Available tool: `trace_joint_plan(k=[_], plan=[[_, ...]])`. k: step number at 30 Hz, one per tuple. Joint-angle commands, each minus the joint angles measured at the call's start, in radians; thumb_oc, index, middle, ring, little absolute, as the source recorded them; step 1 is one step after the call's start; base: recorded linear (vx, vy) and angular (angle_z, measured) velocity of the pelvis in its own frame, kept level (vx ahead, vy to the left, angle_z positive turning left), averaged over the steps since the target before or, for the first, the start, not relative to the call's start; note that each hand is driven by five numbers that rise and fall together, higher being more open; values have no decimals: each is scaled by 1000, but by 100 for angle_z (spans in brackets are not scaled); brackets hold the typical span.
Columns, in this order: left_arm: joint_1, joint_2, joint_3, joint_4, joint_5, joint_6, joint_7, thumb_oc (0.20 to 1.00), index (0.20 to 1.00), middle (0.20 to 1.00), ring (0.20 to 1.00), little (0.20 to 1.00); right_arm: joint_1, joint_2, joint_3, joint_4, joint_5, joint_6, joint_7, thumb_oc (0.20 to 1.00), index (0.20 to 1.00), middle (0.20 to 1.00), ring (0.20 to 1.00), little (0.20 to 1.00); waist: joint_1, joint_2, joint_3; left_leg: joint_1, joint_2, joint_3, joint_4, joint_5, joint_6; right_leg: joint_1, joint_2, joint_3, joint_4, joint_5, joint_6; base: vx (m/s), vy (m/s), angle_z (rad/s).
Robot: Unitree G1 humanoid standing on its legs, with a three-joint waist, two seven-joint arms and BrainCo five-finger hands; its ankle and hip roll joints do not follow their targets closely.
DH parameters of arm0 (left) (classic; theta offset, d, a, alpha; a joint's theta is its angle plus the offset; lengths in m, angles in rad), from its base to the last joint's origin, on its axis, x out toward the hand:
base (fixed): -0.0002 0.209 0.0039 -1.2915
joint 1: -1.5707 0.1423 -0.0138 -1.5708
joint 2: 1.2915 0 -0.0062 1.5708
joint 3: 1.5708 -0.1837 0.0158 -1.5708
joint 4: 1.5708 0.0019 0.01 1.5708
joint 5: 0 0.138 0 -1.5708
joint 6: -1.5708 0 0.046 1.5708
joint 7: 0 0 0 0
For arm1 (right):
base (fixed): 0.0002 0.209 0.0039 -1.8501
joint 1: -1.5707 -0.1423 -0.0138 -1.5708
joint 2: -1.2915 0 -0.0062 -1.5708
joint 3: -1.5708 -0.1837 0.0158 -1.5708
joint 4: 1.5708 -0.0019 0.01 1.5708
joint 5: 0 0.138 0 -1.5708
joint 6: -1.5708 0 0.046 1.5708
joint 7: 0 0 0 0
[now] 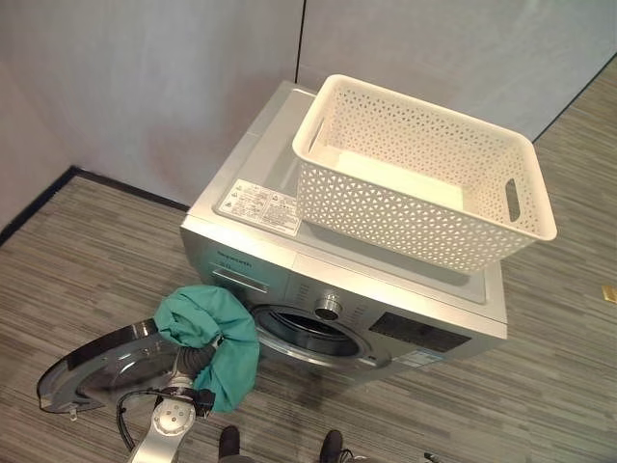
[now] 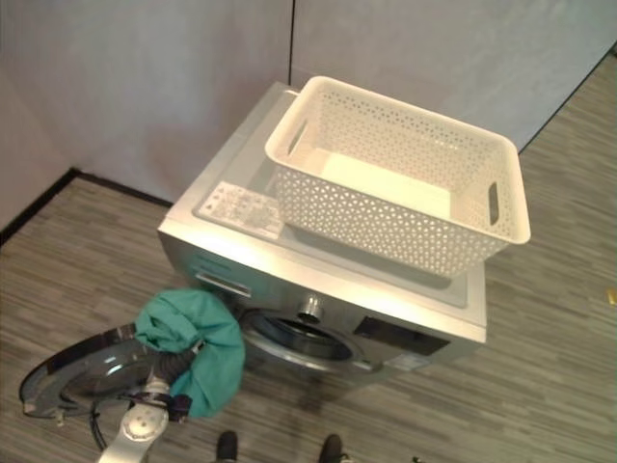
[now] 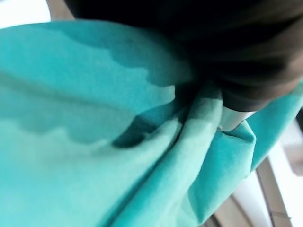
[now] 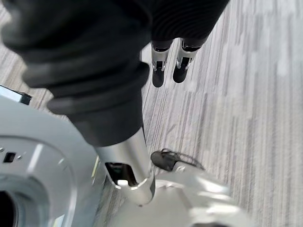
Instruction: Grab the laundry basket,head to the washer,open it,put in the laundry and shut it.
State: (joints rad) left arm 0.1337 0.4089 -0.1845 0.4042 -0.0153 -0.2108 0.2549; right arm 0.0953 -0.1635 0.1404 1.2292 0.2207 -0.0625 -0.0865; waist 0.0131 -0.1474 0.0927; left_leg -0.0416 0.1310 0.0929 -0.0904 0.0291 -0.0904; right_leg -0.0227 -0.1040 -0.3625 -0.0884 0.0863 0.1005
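Note:
The silver front-loading washer (image 1: pixel 280 262) stands against the wall with its round door (image 1: pixel 96 368) swung wide open to the left. The dark drum opening (image 1: pixel 307 334) is uncovered. On the washer's top sits the white lattice laundry basket (image 1: pixel 415 207), with nothing inside it. A bunched teal cloth (image 1: pixel 220 333) hangs just left of the drum opening, between it and the door. My left hand (image 3: pixel 235 119) is wrapped in this cloth and grips a fold of it. My right hand (image 4: pixel 94 71) hangs low beside the washer over the floor, its fingers (image 4: pixel 160 72) straight and holding nothing.
Grey wall panels (image 1: pixel 174 87) rise close behind the washer and meet in a corner at the left with a black baseboard (image 1: pixel 48 201). Striped grey carpet (image 1: pixel 559 367) covers the floor in front and to the right. The open door takes up the floor at the left front.

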Motion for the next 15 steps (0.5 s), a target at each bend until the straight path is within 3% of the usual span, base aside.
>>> trace_joint_plan(k=[1, 8, 12, 14, 15], plan=[[-15, 27, -6, -27, 30, -48, -11, 200, 200, 200, 200, 200, -29, -13, 20, -21, 9, -3, -24, 1000, 1000, 1000, 1000, 1000, 17, 4, 3, -42, -12, 65, 3, -19, 36, 48, 10, 51, 1, -118, 26, 0, 0, 0], [82, 43, -45, -60, -3, -42, -112, 200, 200, 200, 200, 200, -41, -24, 23, -94, 40, -14, -27, 1000, 1000, 1000, 1000, 1000, 21, 11, 24, -48, -10, 84, 3, -23, 43, 19, 11, 85, 1, -109, 26, -35, 2, -13], [25, 44, -106, -14, 5, -46, -116, 200, 200, 200, 200, 200, -56, -42, 38, -130, 26, -17, -44, 1000, 1000, 1000, 1000, 1000, 10, 26, 50, -66, -7, 77, 3, -11, 39, 3, 12, 78, 1, -107, 23, -63, -37, -2], [-131, 0, -215, 113, -1, -49, -86, 200, 200, 200, 200, 200, -130, -48, 97, -121, 6, -12, -68, 1000, 1000, 1000, 1000, 1000, -13, 44, 109, -136, -5, 70, 3, 16, 38, -70, 15, 84, 6, -89, 15, -272, -48, 3], [-134, -2, -216, 116, -1, -50, -85, 200, 200, 200, 200, 200, -131, -48, 96, -121, 6, -12, -68, 1000, 1000, 1000, 1000, 1000, -13, 45, 108, -138, -4, 70, 3, 16, 38, -72, 15, 84, 6, -89, 15, -267, -44, 5]])
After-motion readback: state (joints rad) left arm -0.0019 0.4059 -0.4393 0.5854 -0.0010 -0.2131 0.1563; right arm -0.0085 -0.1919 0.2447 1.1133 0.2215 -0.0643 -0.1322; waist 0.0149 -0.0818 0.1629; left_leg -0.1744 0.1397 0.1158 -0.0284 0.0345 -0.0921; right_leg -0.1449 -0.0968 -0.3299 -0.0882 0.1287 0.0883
